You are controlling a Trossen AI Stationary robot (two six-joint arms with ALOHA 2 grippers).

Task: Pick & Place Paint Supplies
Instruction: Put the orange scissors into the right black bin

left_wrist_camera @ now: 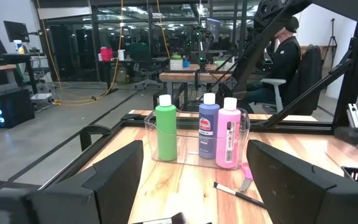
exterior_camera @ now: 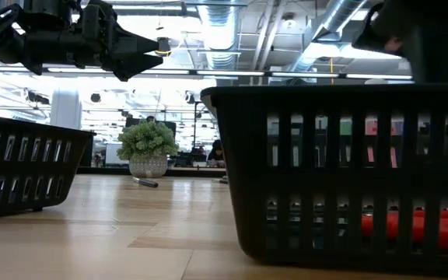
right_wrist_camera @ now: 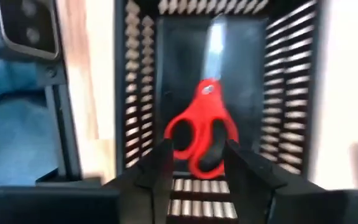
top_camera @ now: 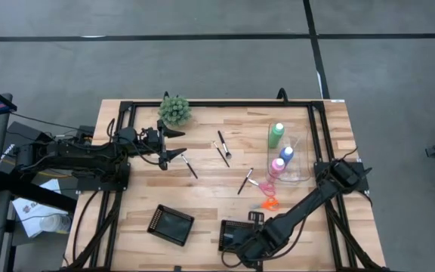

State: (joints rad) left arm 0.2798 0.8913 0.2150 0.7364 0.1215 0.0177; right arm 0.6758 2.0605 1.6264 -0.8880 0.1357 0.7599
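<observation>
Red-handled scissors (right_wrist_camera: pixel 201 140) lie inside the near black basket (top_camera: pixel 236 236); their red also shows through its slots (exterior_camera: pixel 387 225). My right gripper (right_wrist_camera: pixel 197 158) hangs over them, pointing down, open, a finger on either side of the handles. Green (top_camera: pixel 277 134), blue (top_camera: pixel 286 155) and pink (top_camera: pixel 278 166) bottles stand in a clear container (top_camera: pixel 300 162) at the right. Thin brushes (top_camera: pixel 223 145) (top_camera: pixel 189 165) (top_camera: pixel 245 181), pink scissors (top_camera: pixel 266 183) and orange scissors (top_camera: pixel 269 202) lie flat on the table. My left gripper (top_camera: pixel 178 143) waits open and level at the left.
A bushy green plant ball (top_camera: pixel 174 109) stands at the far edge. A second black basket (top_camera: pixel 171 224) sits near the front, left of the first. A black frame (top_camera: pixel 319 128) rims the table. A person (left_wrist_camera: pixel 284 43) sits beyond the table.
</observation>
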